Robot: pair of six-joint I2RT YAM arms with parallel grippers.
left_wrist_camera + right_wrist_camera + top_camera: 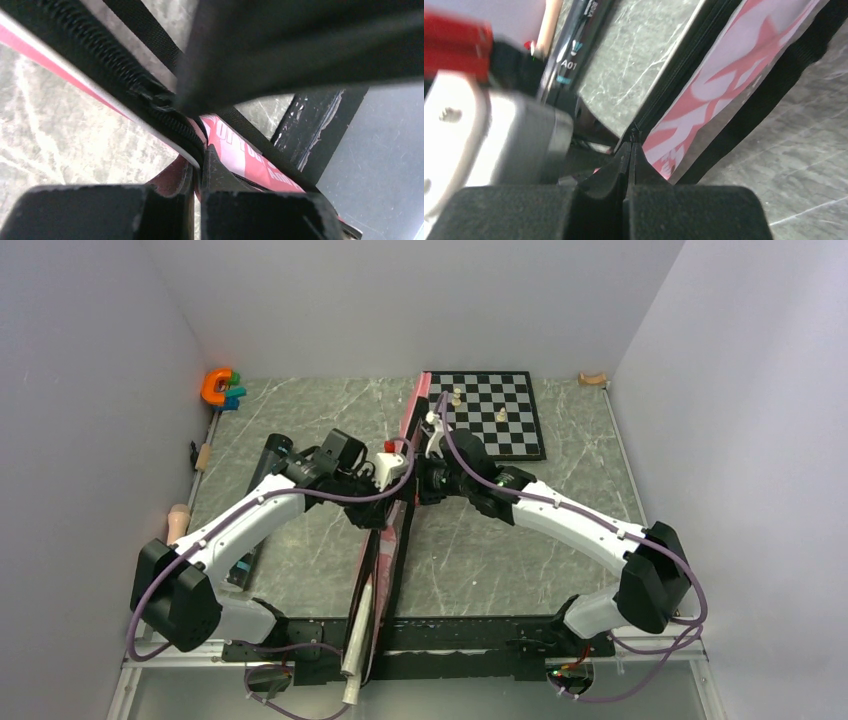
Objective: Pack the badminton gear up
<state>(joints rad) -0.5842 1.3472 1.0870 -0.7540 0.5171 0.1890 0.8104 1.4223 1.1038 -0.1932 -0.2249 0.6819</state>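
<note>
The long pink bag [385, 540] lies down the middle of the table, its far end by the chessboard. A white racket handle [355, 655] sticks out of its near end. Both grippers meet over the bag's middle. My left gripper [200, 160] is shut on the bag's edge beside the black zipper [150, 95]. My right gripper [630, 144] is shut on the small zipper pull; the pink bag [724, 65] and its black strap [769, 90] run past it. The long black tube [268, 458] lies left of the bag, partly under my left arm, and shows in the right wrist view [574, 45]. No shuttlecocks show.
The chessboard [505, 430] with pale pieces lies at the back right, touching the bag's far end. An orange C-shaped toy [216, 387] sits in the back left corner. Small wooden pieces lie by the left wall [178, 522] and the back right corner [593, 379].
</note>
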